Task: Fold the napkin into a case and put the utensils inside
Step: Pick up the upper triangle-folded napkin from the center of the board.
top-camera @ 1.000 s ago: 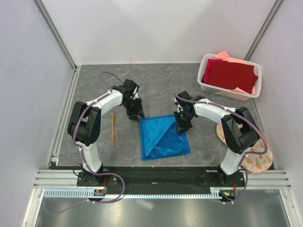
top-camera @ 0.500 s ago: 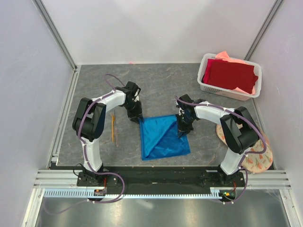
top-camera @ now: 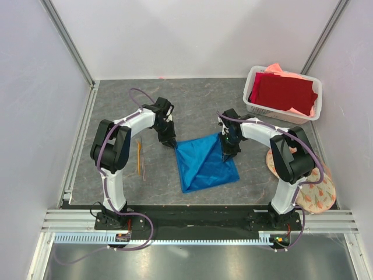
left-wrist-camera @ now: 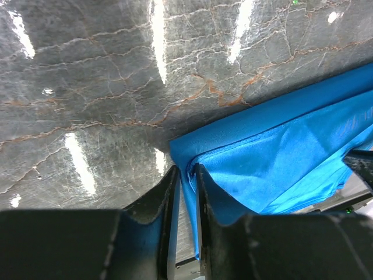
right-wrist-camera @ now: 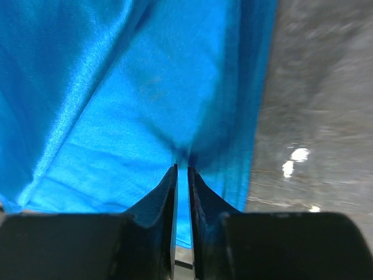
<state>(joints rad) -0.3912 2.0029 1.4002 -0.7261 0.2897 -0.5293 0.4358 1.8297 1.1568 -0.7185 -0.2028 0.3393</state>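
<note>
Napkin bright blue, layered, diagonally creased; far corners seemingly puckered.

No writing, label, brand mark, number or sign can be read in any view. The bright blue cloth napkin has faint lettering, too faint to read, and the round flat mat shows only a printed flower pattern. The white plastic lattice basket and the grey marbled tabletop carry nothing legible.
</note>
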